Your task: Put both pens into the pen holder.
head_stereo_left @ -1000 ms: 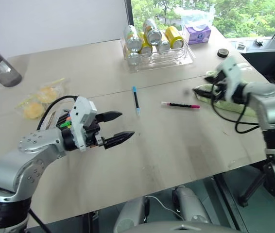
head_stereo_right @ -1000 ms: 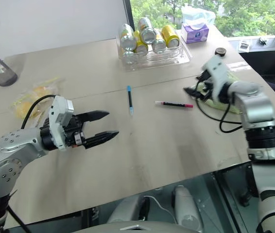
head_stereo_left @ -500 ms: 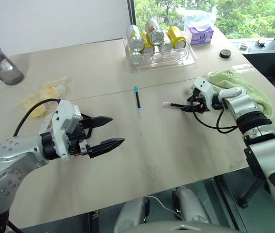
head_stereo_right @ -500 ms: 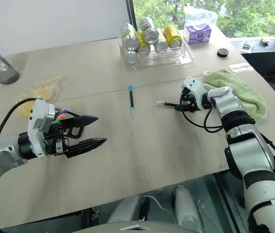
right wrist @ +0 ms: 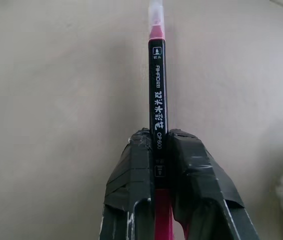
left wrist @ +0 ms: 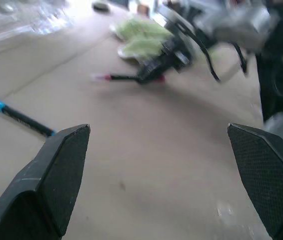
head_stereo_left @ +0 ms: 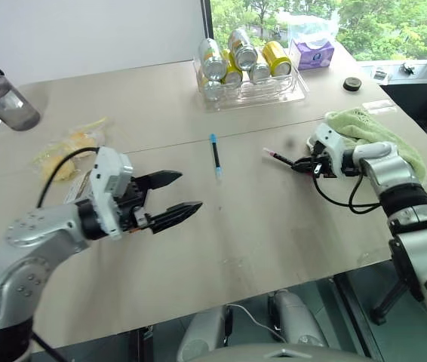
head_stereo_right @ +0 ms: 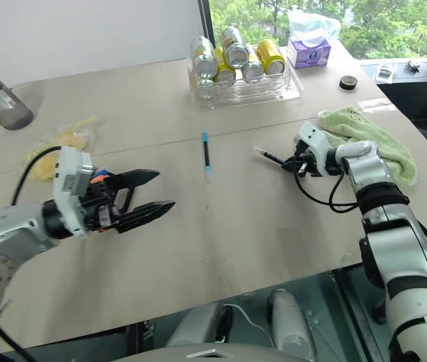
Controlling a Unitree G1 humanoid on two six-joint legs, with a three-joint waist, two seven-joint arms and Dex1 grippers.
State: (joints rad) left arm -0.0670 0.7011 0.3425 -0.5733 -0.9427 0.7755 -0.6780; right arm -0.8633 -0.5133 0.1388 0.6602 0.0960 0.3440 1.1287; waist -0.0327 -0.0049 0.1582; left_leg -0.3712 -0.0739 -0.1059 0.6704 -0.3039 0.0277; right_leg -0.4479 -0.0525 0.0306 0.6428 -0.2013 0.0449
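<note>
Now your right tool (right wrist: 156, 150) is pinching the magenta-pink pen (right wrist: 157, 90), fingers pressed onto its dark barrel with the pink end running back between them and the clear-tipped end sticking out ahead. In the head views that pen (head_stereo_right: 271, 157) sits right of centre, its free tip angled up and left, just off or barely on the tabletop (head_stereo_left: 274, 226); you cannot tell which. Your left tool (head_stereo_left: 170, 197) is spread wide, holding nothing, at left of centre. The blue-capped pen (head_stereo_left: 214, 155) lies alone mid-frame, well apart from both tools. The pen holder (head_stereo_right: 99, 175) is mostly hidden behind your left wrist, with only a sliver of its markers peeking out.

Expect the pens to be light, stiff and slick-barrelled, so an off-centre pinch will probably let one pivot or slide; take the next nearer its middle.

Your right wrist view gives you the grip itself and the print on the barrel, which the head views cannot resolve. Your left wrist view frames both pens between its open fingers (left wrist: 61, 170), plus the green cloth (left wrist: 141, 35) beyond.
</note>
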